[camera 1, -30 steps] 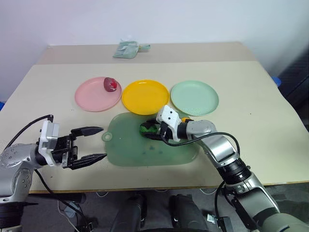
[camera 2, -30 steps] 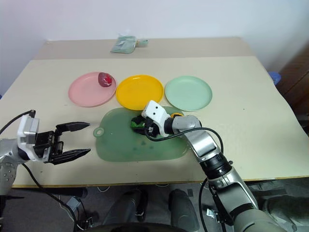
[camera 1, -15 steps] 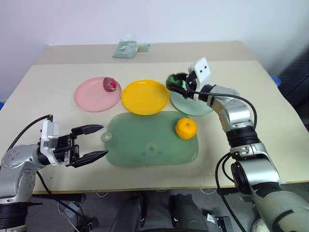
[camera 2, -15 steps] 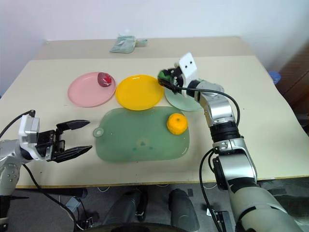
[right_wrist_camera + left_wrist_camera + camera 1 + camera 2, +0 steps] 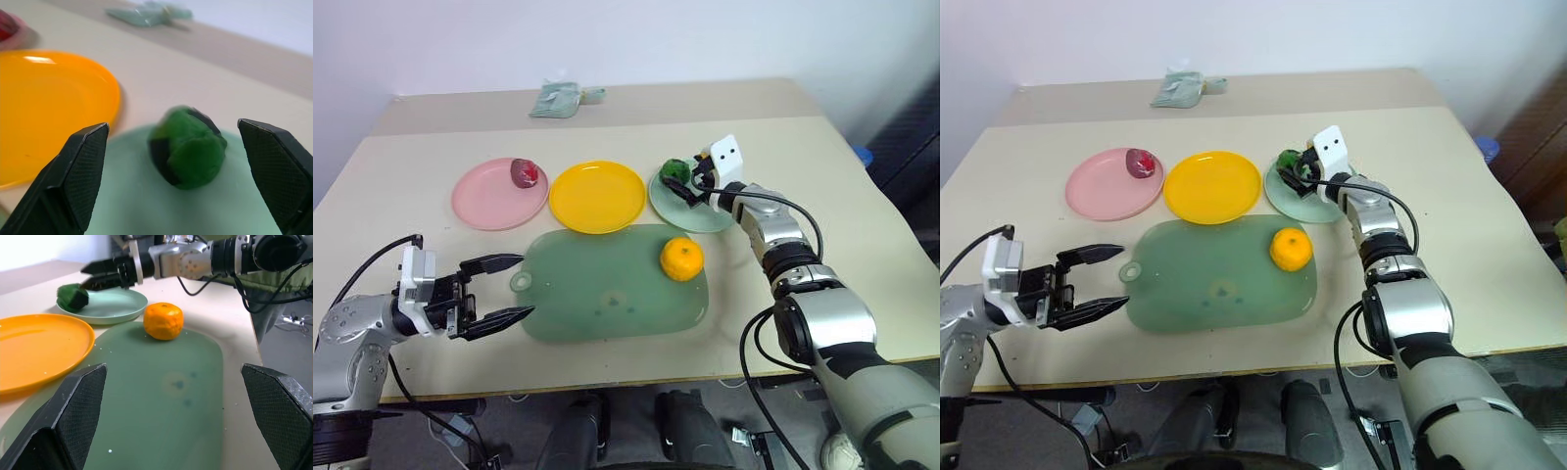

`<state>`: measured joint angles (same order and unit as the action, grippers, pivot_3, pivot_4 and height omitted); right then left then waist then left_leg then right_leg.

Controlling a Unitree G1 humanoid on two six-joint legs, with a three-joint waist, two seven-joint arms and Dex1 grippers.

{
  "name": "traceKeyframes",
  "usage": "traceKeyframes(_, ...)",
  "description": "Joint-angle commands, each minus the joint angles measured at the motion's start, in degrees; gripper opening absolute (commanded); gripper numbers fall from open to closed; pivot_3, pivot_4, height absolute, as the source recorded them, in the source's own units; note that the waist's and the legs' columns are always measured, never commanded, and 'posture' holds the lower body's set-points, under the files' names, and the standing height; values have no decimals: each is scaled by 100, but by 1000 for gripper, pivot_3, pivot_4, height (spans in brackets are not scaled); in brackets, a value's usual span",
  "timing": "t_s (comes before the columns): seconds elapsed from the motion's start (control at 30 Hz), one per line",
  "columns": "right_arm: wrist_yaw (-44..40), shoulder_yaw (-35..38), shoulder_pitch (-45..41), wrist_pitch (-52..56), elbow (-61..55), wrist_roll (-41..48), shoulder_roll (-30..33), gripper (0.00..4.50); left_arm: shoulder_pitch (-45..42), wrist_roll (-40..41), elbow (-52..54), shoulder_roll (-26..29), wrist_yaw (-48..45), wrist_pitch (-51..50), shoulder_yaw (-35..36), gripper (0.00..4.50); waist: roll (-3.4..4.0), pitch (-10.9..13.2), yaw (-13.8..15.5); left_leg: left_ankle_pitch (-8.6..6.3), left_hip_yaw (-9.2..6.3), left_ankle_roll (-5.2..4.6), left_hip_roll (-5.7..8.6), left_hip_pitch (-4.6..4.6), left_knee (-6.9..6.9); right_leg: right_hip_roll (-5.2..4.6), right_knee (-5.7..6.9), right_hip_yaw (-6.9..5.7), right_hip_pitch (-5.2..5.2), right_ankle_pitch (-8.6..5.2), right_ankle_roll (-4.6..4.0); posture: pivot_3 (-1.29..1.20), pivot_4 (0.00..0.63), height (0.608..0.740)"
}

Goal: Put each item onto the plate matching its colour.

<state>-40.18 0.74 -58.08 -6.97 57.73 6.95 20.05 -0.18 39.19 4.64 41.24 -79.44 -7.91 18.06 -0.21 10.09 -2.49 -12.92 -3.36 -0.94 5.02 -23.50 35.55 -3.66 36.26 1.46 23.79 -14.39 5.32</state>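
Three round shallow plates in a row on my table: pink plate (image 5: 499, 193) at my left, yellow plate (image 5: 598, 196) in the middle, mint plate (image 5: 690, 201) at my right. Glossy red piece (image 5: 524, 172) sits on the pink plate, toward its far right rim. Dark green-and-black piece (image 5: 674, 172) rests on the mint plate, near its far left edge. Yellow plate bare. Bright orange piece (image 5: 681, 258) lies off the plates, just in front of the mint one, upright
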Motion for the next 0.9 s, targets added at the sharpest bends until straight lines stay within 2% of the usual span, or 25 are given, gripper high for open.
traceKeyframes(0.03, -863, 182, 761, 925, -1985, 671, 327, 4439, 45, 1, 124, -14, 3, 112, 46, 4500, 0, 0, 41, 0, -3, -1, 0, 0, 0, 0, -1, -1, -3, 0, 0, 0, 150, 740)
traceKeyframes(0.2, -1358, 186, 2390, 2882, -4997, 1617, 983, 4439, 17, -68, 33, -12, -122, 180, -101, 4500, 4, 2, 153, -5, -4, -6, 0, 0, 3, -2, -5, -1, -6, 0, 0, 0, 150, 740)
traceKeyframes(0.27, -1397, 202, 2928, 3557, -5900, 1986, 1199, 4439, -63, -89, -44, -10, -167, 187, -168, 4500, 6, 3, 176, -5, -4, -5, -2, 0, 4, -3, -4, 0, -5, -2, -2, 0, 150, 740)
traceKeyframes(0.37, -1269, 254, 3323, 4159, -6621, 2332, 1309, 4439, -244, -27, -153, -49, -97, 65, -180, 4500, 5, 3, 150, -6, -2, -4, -7, 0, 6, -3, -3, 1, -6, -10, -21, 0, 150, 740)
traceKeyframes(0.57, -969, 96, 3742, 4416, -7007, 2356, 1209, 4439, -402, -74, -256, -30, -196, 60, -256, 4500, 4, 2, 172, -9, 5, 1, -16, 0, 25, -2, -9, -1, -14, -8, -32, 0, 150, 740)
traceKeyframes(0.9, -683, -350, 3735, 3330, -6193, 1458, 954, 4439, -254, -9, -58, -34, -57, -14, -192, 4500, 2, 1, 174, -12, 7, 1, -18, -2, 28, -2, -14, -3, -16, -8, -30, 0, 150, 740)
